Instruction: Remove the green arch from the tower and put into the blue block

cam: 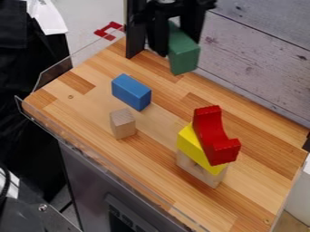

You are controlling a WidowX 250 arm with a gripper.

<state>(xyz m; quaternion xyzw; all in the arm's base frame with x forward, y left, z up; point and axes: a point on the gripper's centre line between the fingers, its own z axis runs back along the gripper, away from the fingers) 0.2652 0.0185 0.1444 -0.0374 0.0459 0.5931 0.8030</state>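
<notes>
Hand (176,44) is at the far side of the desk (158,118), left of centre, pointing down. It's clamped on the green block (184,55), one black finger on each side. Green block lies roughly level between the fingers, near end sticking out, and looks to be clear of the desk top, though the slanted view makes height hard to judge. From this side it shows flat faces; can't tell if there's an arch cut in it.

Blue block (129,91) lies on its long side on the desk, nearer than the green block and to its left. The two are apart. Green block is not on the blue one.

Plain wood block (122,123) stands on the desk just nearer than the blue block, not touching it.

Tower is right of centre, toward the near side, well apart from the hand. Bottom: pale wood piece (189,168) on the desk. Middle: yellow block (192,144) on top of that. Top: red arch (213,141), resting on the yellow with its hollow facing right.

Another red piece (109,31) is at the far left edge. Clear guard (55,74) runs along the left edge. Whitewashed plank wall (254,59) behind.
</notes>
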